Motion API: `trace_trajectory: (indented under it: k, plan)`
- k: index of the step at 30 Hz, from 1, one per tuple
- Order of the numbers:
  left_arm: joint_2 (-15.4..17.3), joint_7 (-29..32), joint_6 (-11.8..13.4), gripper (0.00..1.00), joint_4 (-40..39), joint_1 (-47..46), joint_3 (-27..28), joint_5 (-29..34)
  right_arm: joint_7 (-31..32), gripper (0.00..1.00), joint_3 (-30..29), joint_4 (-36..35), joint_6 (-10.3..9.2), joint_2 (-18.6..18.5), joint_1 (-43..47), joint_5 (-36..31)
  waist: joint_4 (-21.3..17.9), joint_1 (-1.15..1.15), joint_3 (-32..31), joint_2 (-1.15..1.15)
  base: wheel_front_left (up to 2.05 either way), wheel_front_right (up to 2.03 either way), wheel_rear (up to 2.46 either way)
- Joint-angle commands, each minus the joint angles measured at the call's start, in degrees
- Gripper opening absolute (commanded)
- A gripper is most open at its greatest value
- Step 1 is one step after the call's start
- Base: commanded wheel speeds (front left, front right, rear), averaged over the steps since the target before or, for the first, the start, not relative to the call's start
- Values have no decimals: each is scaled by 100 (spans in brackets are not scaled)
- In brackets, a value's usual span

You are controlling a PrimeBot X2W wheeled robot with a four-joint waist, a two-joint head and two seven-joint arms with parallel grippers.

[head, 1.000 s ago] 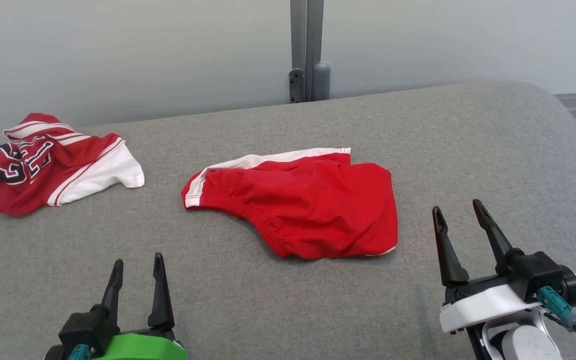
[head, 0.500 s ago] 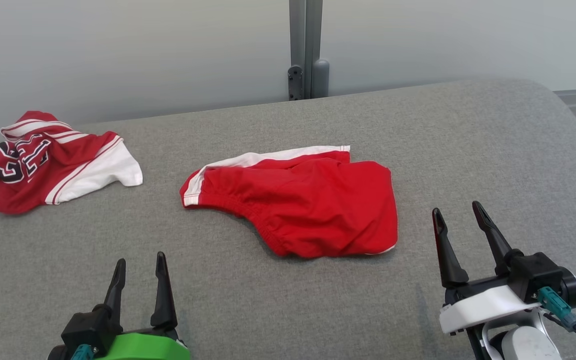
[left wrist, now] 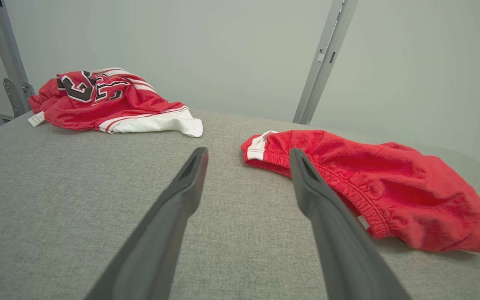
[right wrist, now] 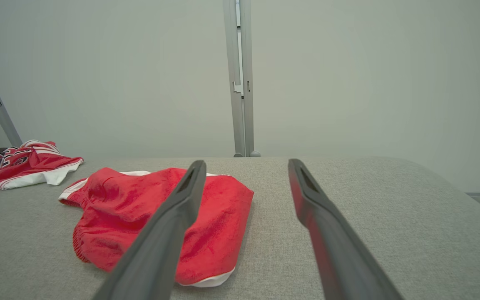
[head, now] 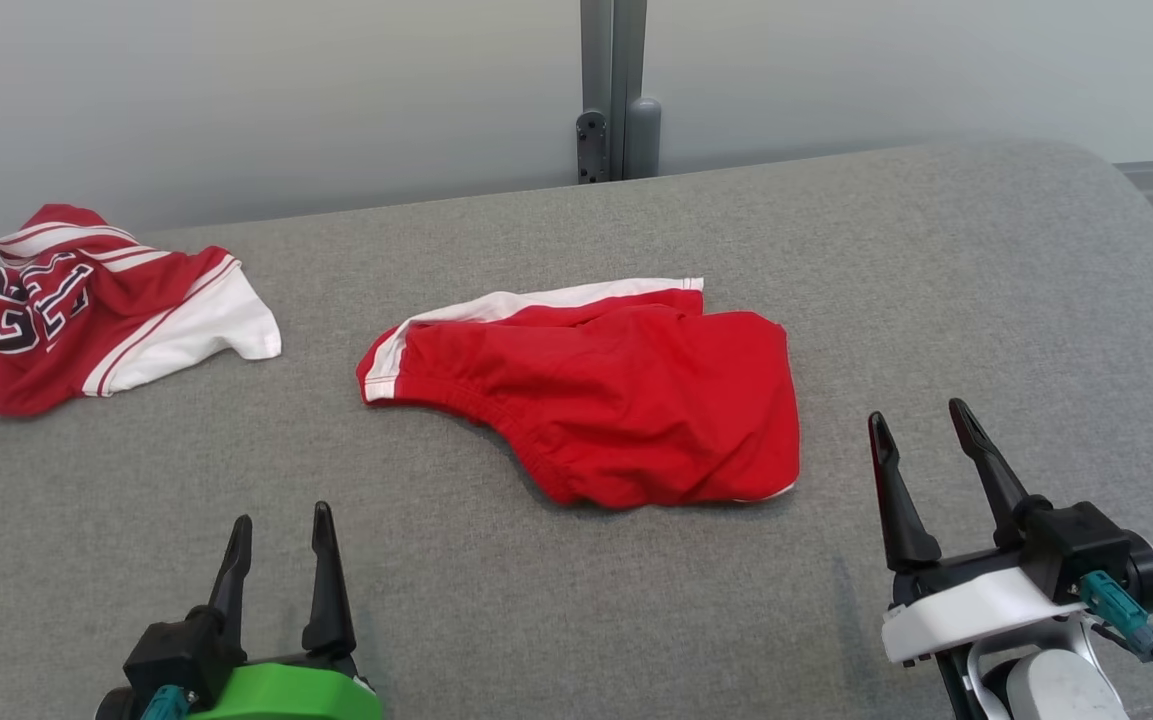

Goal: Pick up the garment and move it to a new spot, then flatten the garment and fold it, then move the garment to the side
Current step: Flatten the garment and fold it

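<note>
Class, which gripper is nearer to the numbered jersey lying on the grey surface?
Left. The left gripper sits on the near side of the jersey, slightly rightward; the right gripper is far off, past the red shorts.

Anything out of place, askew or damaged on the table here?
Nothing spilled or damaged. The red shorts lie rumpled mid-table, folded over themselves rather than flat. The red-and-white jersey sits bunched toward the far left of the grey table. The left gripper and right gripper are open, touching neither.

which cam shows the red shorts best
The head view: the red shorts lie whole and unobstructed. The left wrist view shows them side-on, a finger crossing the waistband; in the right wrist view a finger hides their middle.
</note>
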Motion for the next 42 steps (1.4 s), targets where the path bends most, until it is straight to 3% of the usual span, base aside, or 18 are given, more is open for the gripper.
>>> trace_trajectory:
  k: [1, 11, 18, 27, 35, 36, 37, 38, 39, 42]
  plan:
    - [4, -2, -20, 100, 31, -101, -31, -10, -18, 100, -10, -31, -1, -16, -52, 10, 0, 0, 76, 0, 0, 0, 0]
    - [8, 62, -134, 100, 995, -992, -361, -155, -18, 100, 68, -64, 0, -17, -263, 8, -113, 0, 480, 0, 0, 0, 0]
    - [16, 436, -171, 100, 1902, -2090, -211, -604, -18, 100, 114, -113, 0, -16, -455, 1, -333, 0, 973, 0, 0, 0, 0]
    - [316, 633, 2, 100, 3048, -3244, 29, -712, -18, 100, 149, -169, 0, -16, -696, 51, -652, 0, 1578, 0, 0, 0, 0]
    - [445, 610, -110, 100, 3761, -3752, -47, -669, -18, 100, 229, -153, -1, -15, -786, 108, -789, 0, 1716, 0, 0, 0, 0]
    - [444, 604, -155, 92, 3825, -3784, -76, -655, -18, 100, 234, -146, 0, -15, -787, 113, -798, 0, 1710, 0, 0, 0, 0]
    - [429, 588, -181, 46, 3879, -3811, -104, -647, -18, 100, 232, -137, 0, -16, -783, 117, -803, 0, 1698, 0, 0, 0, 0]
    - [412, 546, -220, 29, 3917, -3827, -140, -639, -18, 100, 227, -131, -1, -16, -776, 124, -804, 0, 1683, 0, 0, 0, 0]
    - [398, 487, -245, 0, 3934, -3847, -161, -625, -18, 100, 220, -121, -1, -16, -766, 129, -801, 0, 1661, 0, 0, 0, 0]
    - [379, 316, -303, 0, 3932, -3903, -227, -577, -18, 100, 203, -100, -1, -15, -726, 138, -772, 0, 1582, 0, 0, 0, 0]
